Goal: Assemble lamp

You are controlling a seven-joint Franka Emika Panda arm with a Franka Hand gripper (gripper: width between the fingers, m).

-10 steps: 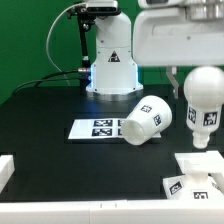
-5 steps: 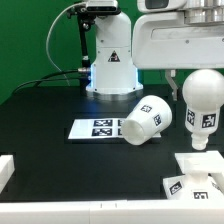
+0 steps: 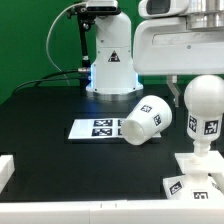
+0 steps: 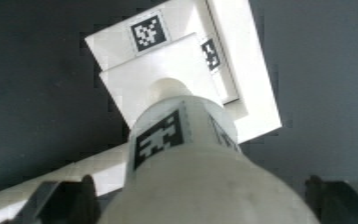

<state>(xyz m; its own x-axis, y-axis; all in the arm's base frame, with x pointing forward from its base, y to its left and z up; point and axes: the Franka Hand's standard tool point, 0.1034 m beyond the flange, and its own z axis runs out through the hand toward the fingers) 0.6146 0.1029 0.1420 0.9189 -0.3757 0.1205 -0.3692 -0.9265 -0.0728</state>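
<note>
My gripper (image 3: 203,90) is shut on the round white bulb (image 3: 204,108) and holds it upright, neck down, at the exterior view's right. The bulb's neck (image 3: 203,148) stands right over the low square base (image 3: 200,172); I cannot tell whether it touches. In the wrist view the bulb (image 4: 197,150) fills the space between my dark fingers (image 4: 60,200), its neck pointing at the tagged base (image 4: 176,45). The cone shade (image 3: 147,118) lies on its side left of the bulb, apart from my gripper.
The marker board (image 3: 95,128) lies flat just left of the shade. The robot's white pedestal (image 3: 110,62) stands at the back. A white block (image 3: 5,168) and a white strip (image 3: 90,205) border the black table at the front.
My gripper has carried the bulb downward, bringing its neck close over the base. The shade and base have not moved.
</note>
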